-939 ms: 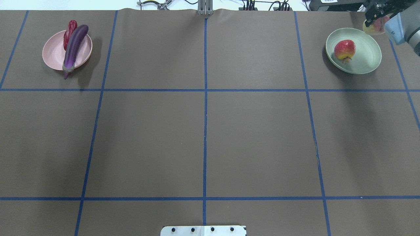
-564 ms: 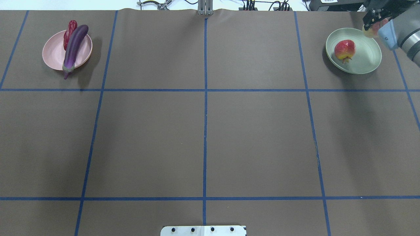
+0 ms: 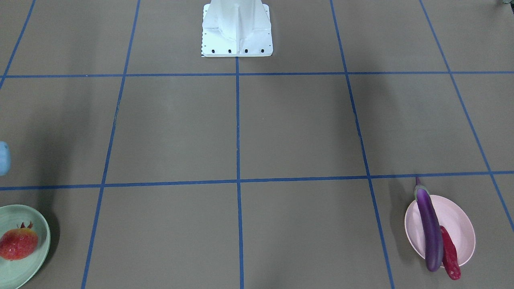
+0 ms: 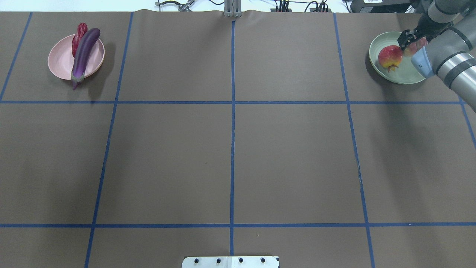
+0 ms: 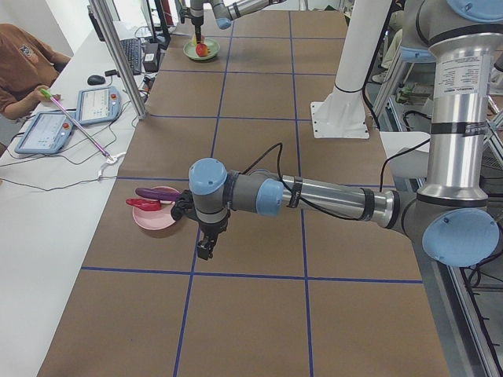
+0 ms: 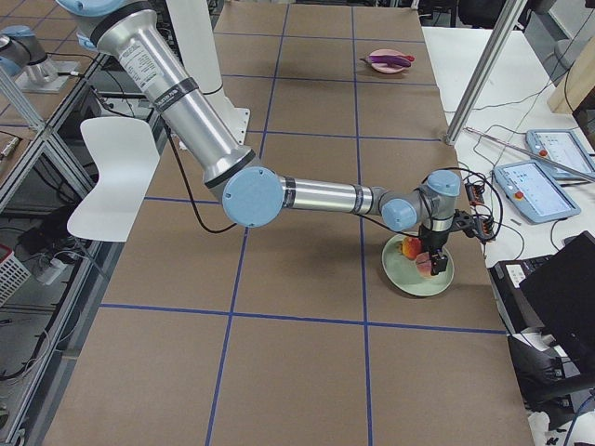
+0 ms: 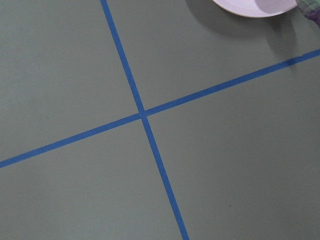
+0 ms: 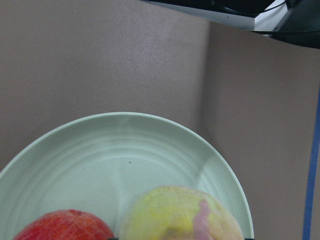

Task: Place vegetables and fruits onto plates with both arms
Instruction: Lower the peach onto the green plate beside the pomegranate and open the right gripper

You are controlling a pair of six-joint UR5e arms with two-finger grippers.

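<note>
My right arm (image 4: 452,61) reaches over the mint green plate (image 4: 398,76), where the red bumpy fruit (image 4: 390,56) lies. The pink plate (image 4: 59,59) carries the eggplant (image 4: 83,52) and chili pepper (image 4: 79,35). The right gripper (image 4: 408,40) clamps the peach (image 8: 182,215) just beside that fruit. I can't tell how open the left gripper (image 5: 204,247) is.

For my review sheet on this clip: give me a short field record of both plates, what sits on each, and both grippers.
pink plate: eggplant and chili pepper side by side, both overhanging the rim
green plate: red bumpy fruit
peach: in the right gripper, above the green plate beside the red bumpy fruit; contact with plate unclear
left gripper: over the table near the pink plate; open or shut cannot be told
remaining: peach not yet released
</note>
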